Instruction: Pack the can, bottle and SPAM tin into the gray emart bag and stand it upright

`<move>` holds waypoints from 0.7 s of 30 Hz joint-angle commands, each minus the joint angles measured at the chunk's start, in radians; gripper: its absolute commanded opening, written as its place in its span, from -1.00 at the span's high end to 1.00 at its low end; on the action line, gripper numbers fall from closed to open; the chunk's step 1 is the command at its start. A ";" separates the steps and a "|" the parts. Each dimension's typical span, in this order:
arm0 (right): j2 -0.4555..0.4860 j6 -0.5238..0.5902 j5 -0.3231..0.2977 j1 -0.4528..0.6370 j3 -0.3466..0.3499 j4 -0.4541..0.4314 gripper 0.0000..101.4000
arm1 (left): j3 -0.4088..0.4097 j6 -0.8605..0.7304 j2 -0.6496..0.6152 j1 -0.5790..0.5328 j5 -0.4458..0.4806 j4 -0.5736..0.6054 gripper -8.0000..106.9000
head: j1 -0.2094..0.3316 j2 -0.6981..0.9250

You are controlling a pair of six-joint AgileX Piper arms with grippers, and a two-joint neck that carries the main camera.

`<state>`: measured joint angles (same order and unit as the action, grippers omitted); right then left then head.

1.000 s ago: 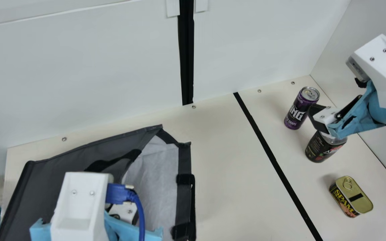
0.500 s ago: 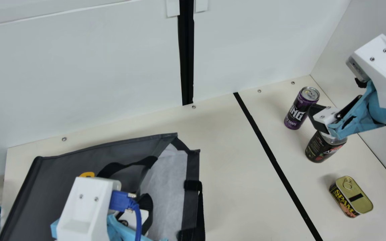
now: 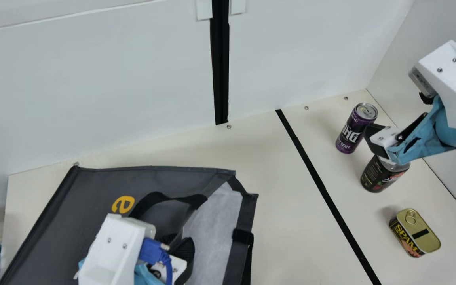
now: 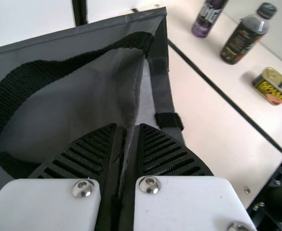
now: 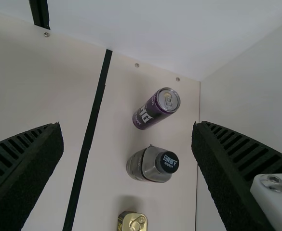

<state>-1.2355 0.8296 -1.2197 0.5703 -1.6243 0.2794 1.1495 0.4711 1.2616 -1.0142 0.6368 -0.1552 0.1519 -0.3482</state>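
So the left claw [image 4: 127,126] is clamped on the edge of the gray bag [image 3: 93,190], and that's my worry: it's a thin fold of floppy wall, so a hard tug could slip it loose or collapse the mouth. The handle [image 3: 160,200] loops close by too, and could snag. Right claw [image 5: 127,126] is wide open above the bottle [image 3: 384,174], with the can [image 3: 350,130] just beside it, so a sloppy sideways swing probably topples one. SPAM tin [image 3: 414,233] sits apart on the table [image 3: 291,221], lower risk imo.
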 commanded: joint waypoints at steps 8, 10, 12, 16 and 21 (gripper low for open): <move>0.000 0.000 0.000 0.000 0.000 0.000 -0.87 | -0.027 -0.242 -0.021 0.077 -0.027 0.272 1.00 | 0.023 -0.001; 0.000 0.000 0.000 0.000 0.000 0.000 -0.87 | -0.029 -0.292 -0.024 0.101 -0.024 0.320 1.00 | 0.023 -0.001; 0.000 0.000 0.000 0.000 0.000 0.000 -0.87 | -0.031 -0.345 -0.027 0.129 -0.016 0.369 1.00 | 0.023 -0.001; 0.000 0.000 0.000 0.000 0.000 0.000 -0.87 | -0.033 -0.443 -0.031 0.190 0.004 0.457 1.00 | 0.023 -0.001; 0.000 0.000 0.000 0.000 0.000 0.000 -0.87 | -0.035 -0.558 -0.032 0.275 0.035 0.550 1.00 | 0.023 -0.001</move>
<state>-1.2355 0.8296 -1.2197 0.5703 -1.6243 0.2794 1.1160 -0.0301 1.2302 -0.7685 0.6646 0.3538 0.1519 -0.3482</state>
